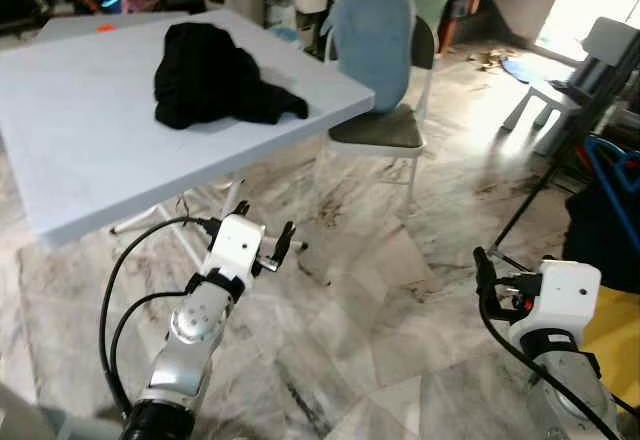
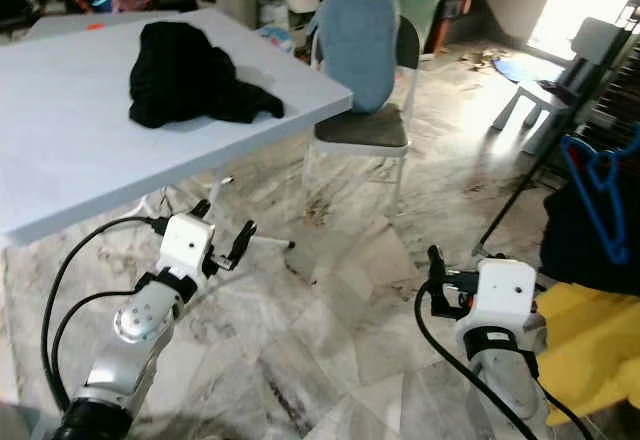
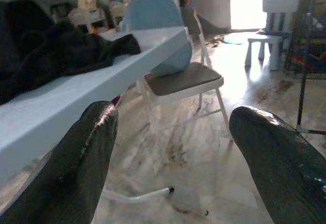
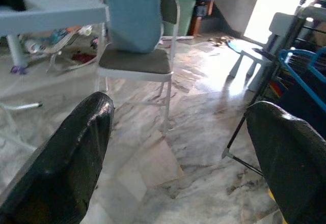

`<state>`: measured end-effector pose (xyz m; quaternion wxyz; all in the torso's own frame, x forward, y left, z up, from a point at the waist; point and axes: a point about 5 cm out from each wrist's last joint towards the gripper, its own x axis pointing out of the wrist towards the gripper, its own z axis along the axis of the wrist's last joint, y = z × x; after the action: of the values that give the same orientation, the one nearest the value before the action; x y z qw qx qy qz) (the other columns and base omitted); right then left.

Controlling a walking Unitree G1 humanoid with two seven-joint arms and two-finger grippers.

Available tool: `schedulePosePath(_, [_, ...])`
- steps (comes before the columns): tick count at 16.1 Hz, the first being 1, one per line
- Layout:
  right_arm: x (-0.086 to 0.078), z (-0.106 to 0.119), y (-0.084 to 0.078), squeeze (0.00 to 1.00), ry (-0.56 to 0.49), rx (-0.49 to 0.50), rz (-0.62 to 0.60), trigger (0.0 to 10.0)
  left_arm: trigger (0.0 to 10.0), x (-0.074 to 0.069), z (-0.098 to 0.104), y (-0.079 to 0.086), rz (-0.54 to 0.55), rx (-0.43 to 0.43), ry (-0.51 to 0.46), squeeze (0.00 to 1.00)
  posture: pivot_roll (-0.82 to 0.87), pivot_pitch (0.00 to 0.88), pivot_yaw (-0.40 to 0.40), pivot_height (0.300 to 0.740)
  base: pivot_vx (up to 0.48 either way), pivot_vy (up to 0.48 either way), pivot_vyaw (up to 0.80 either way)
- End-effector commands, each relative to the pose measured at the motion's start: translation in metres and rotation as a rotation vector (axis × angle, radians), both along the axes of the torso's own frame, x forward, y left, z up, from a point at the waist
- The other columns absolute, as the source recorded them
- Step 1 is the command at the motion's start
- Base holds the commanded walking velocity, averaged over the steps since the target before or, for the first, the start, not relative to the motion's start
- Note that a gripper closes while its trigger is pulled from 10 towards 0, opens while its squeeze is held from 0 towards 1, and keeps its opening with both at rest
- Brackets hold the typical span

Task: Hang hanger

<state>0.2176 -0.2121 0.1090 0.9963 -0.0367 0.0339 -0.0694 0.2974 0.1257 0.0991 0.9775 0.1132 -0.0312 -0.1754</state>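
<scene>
Left tool (image 1: 283, 242): I see it released, empty, low beside the desk (image 1: 80, 150).
Right tool (image 4: 178, 147): released, carrying nothing, over the marble floor.
Hanger (image 2: 600, 185): blue, on the rack at my right, above dark clothing.
Advice: I judge I should turn right, approach slowly, and keep cables clear.

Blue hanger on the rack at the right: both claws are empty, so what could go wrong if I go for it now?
1. The blue hanger sits among dark clothing; the open right claw could snag fabric instead.
2. The rack's slanted black leg crosses the floor near that claw and could be knocked while turning.
3. The open left claw hangs by the white table edge and may clip it.
</scene>
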Motion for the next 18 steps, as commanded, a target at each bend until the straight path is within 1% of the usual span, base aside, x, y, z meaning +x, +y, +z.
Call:
schedulePosePath(1, [0.001,0.006,0.004,0.0,-0.024,-0.01,0.026,10.0,10.0,0.002,0.001,0.002,0.02,0.0,0.008,0.0,0.03,0.0,-0.056,0.74,0.0,0.0,0.8])
schedulePosePath(3, [0.001,0.006,0.008,0.0,-0.027,-0.025,0.051,10.0,10.0,0.005,0.003,0.003,0.028,0.005,0.004,0.0,0.03,0.0,-0.056,0.74,0.0,0.0,0.8])
schedulePosePath(5, [0.003,0.008,0.011,0.0,-0.037,-0.027,0.06,10.0,10.0,0.007,0.002,0.007,0.06,0.0,0.017,0.0,0.03,0.0,-0.056,0.74,0.0,0.0,0.8])
schedulePosePath(8, [0.004,0.01,0.013,0.0,-0.051,-0.035,0.061,10.0,10.0,0.007,0.001,0.009,0.083,-0.005,0.032,0.0,0.03,0.0,-0.059,0.74,0.0,0.0,0.8])
schedulePosePath(9, [0.003,0.008,0.019,0.0,-0.053,0.048,0.098,10.0,10.0,0.007,0.0,0.009,0.089,-0.007,0.037,0.0,0.04,0.0,-0.062,0.74,0.0,0.0,0.8])
schedulePosePath(12, [0.002,0.002,0.02,0.0,-0.016,0.076,0.085,10.0,10.0,0.009,0.0,0.007,0.085,-0.004,0.037,0.0,0.03,0.0,-0.061,0.74,0.0,0.0,0.8])
schedulePosePath(14, [0.001,0.002,0.023,0.0,-0.022,0.107,0.087,10.0,10.0,0.009,-0.001,0.005,0.078,-0.006,0.039,0.0,0.03,0.0,-0.057,0.74,0.0,0.0,0.8])
schedulePosePath(18, [0.002,0.002,0.023,0.0,-0.019,0.131,0.093,10.0,10.0,0.01,-0.001,0.003,0.073,0.0,0.039,0.0,0.03,0.0,-0.057,0.74,0.0,0.0,0.78])
